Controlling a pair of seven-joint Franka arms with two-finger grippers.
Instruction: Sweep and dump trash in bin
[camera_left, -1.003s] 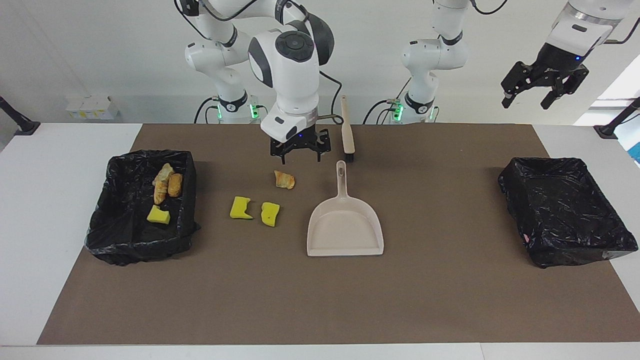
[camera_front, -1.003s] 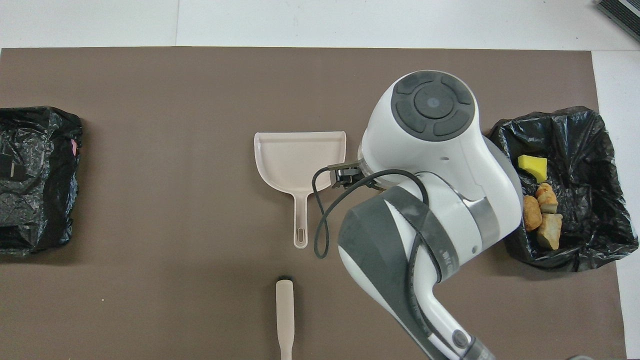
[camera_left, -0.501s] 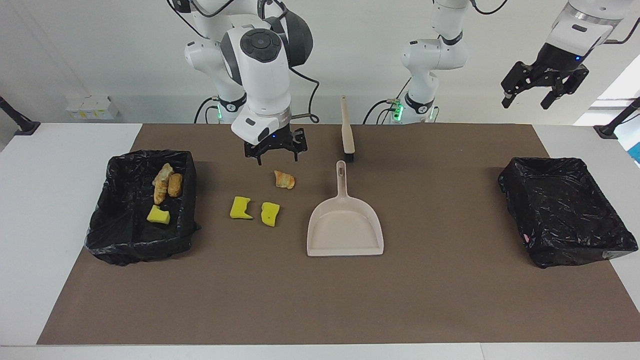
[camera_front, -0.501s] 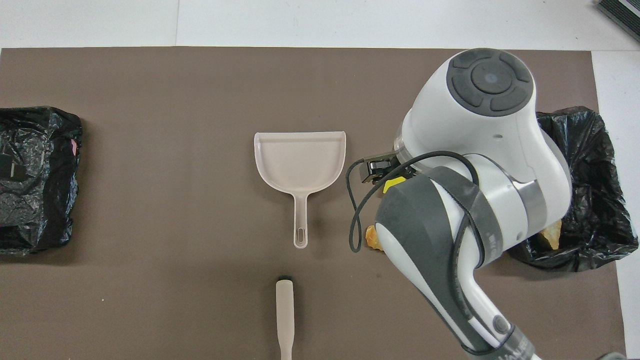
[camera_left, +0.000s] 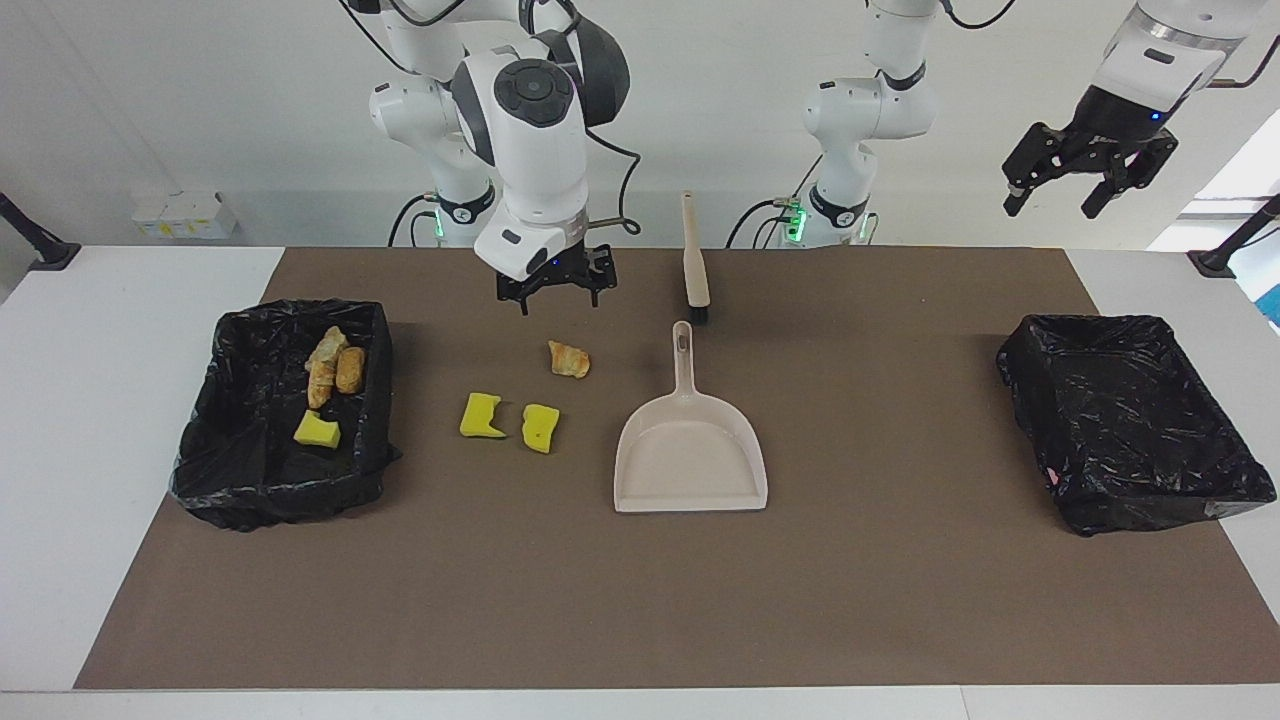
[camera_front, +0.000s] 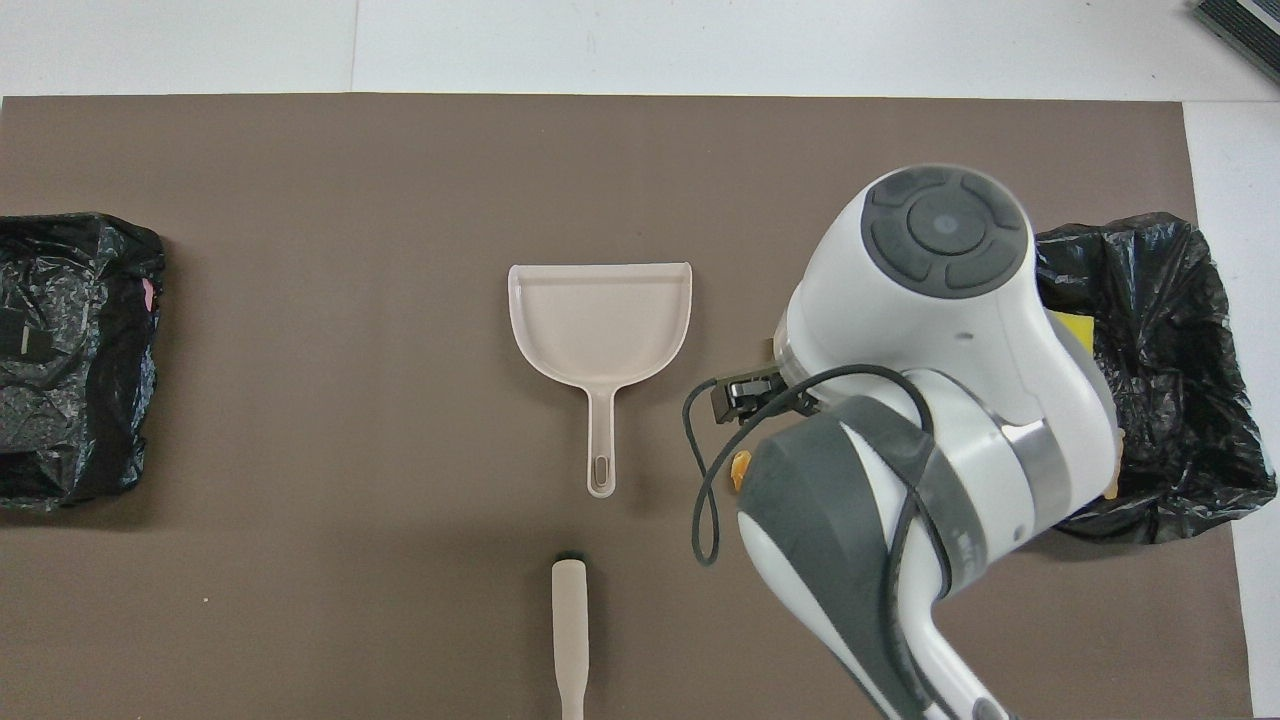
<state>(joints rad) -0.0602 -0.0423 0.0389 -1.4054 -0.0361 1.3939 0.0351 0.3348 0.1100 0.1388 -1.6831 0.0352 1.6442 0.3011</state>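
Three pieces of trash lie loose on the brown mat: a golden-brown bread-like lump (camera_left: 568, 360) and two yellow chunks (camera_left: 482, 416) (camera_left: 540, 427). More bread-like pieces (camera_left: 335, 365) and a yellow chunk (camera_left: 317, 430) lie in the black-lined bin (camera_left: 200, 470) at the right arm's end. My right gripper (camera_left: 555, 292) hangs open and empty over bare mat beside the bread lump. In the overhead view the right arm hides the loose trash except a sliver of the lump (camera_front: 740, 468). My left gripper (camera_left: 1090, 185) waits high up, open, off the left arm's end.
A beige dustpan (camera_left: 690, 450) lies mid-mat, handle toward the robots. The beige brush (camera_left: 694, 258) lies just beside the handle's tip, nearer the robots. A second black-lined bin (camera_left: 1130, 500) stands at the left arm's end.
My right gripper has moved away from the dustpan handle toward the right arm's end. The left arm and the trash have not moved.
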